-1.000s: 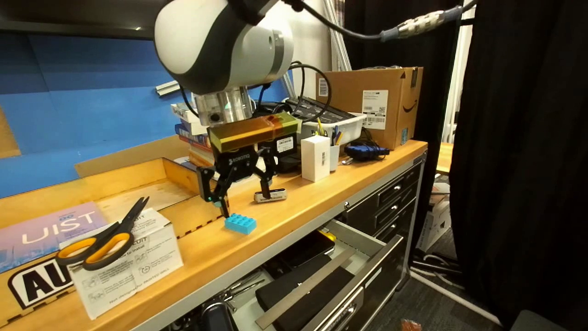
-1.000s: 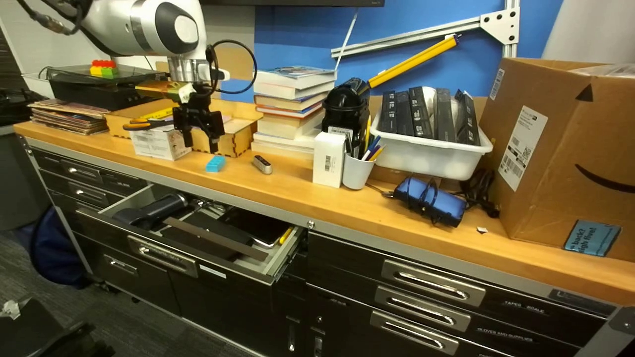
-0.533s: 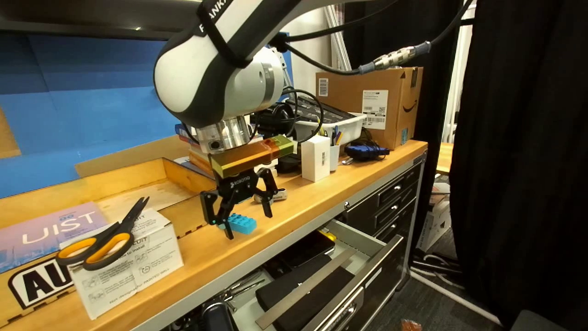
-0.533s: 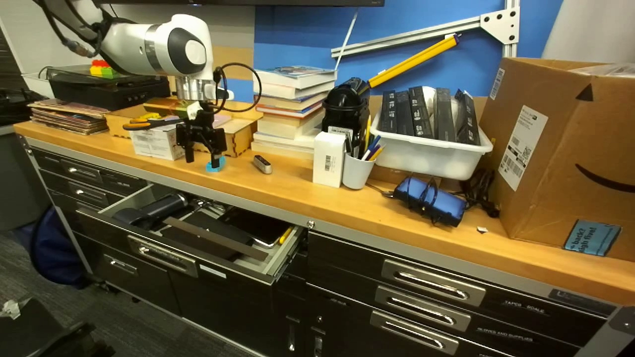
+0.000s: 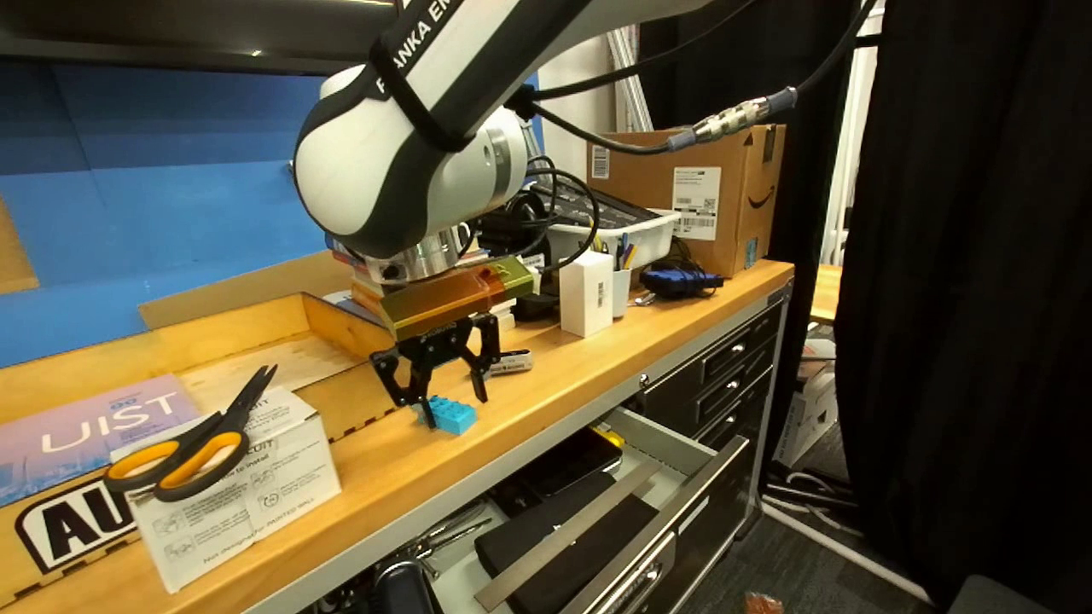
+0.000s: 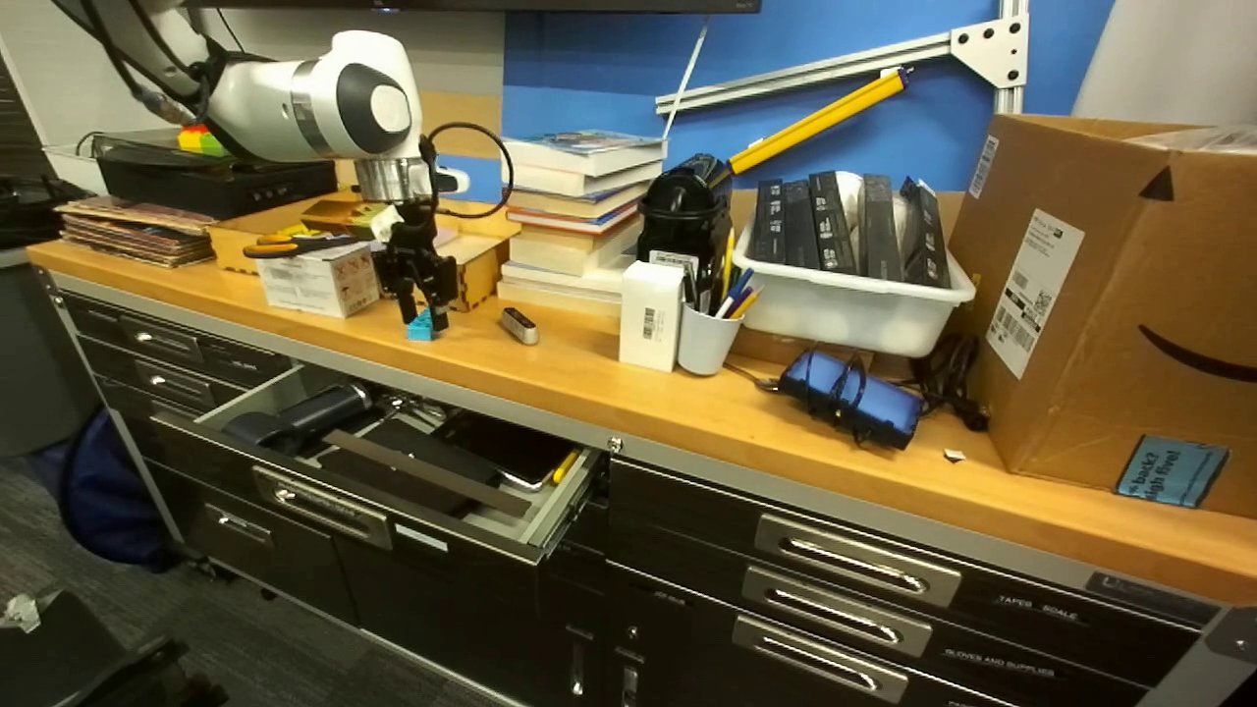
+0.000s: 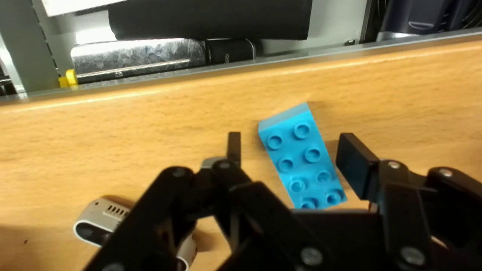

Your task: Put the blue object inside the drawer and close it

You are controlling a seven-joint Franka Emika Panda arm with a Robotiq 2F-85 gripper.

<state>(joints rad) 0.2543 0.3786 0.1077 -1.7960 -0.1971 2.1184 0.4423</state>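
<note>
The blue object (image 7: 301,162), a light-blue studded block, lies on the wooden worktop, slanted in the wrist view. Around it stands my gripper (image 7: 292,156), partly closed but still open, one finger on each side and a strip of wood visible between block and each finger. In both exterior views the gripper (image 5: 455,409) points down low over the block (image 6: 421,332), with a finger covering part of it. Below the worktop's front edge the drawer (image 6: 216,447) is pulled out. Its grey side wall (image 7: 22,49) shows at the top of the wrist view.
A small silver-and-black device (image 7: 99,224) lies close to the gripper. Scissors (image 5: 183,456) rest on a white carton (image 5: 247,512) nearby, with a wooden tray (image 5: 337,328) behind. A white upright box (image 5: 587,294) stands farther along. Inside the drawer are black cases and a flat bar (image 6: 432,471).
My gripper has come down from above to around the block, and its fingers have drawn closer together. The block and the drawer look unmoved.
</note>
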